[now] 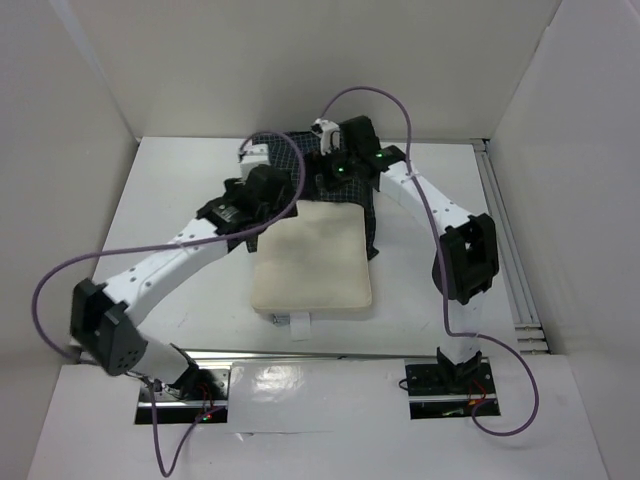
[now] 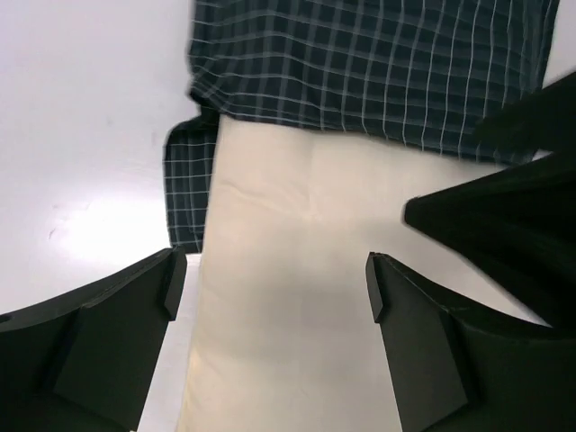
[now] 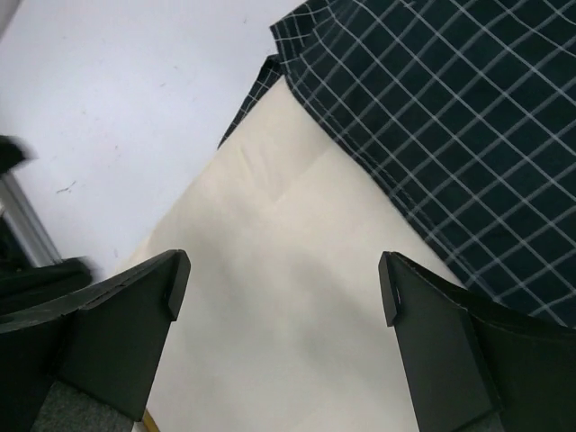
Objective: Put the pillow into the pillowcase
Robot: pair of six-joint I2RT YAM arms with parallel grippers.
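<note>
The cream pillow (image 1: 312,260) lies mid-table. Its far end sits under the edge of the dark checked pillowcase (image 1: 288,155), which is bunched at the far side and runs down the pillow's right edge. My left gripper (image 1: 268,188) hovers over the pillow's far left corner, open and empty. In the left wrist view its jaws (image 2: 270,279) straddle the pillow (image 2: 297,270), with the pillowcase (image 2: 378,63) beyond. My right gripper (image 1: 338,165) hovers over the far right part, open and empty. The right wrist view (image 3: 281,279) shows the pillow (image 3: 270,297) below and the pillowcase (image 3: 450,117) to the right.
White walls enclose the white table (image 1: 180,180) on three sides. A metal rail (image 1: 510,250) runs along the right edge. A small white tag (image 1: 300,325) sticks out at the pillow's near edge. The right arm's dark body (image 2: 504,207) shows in the left wrist view.
</note>
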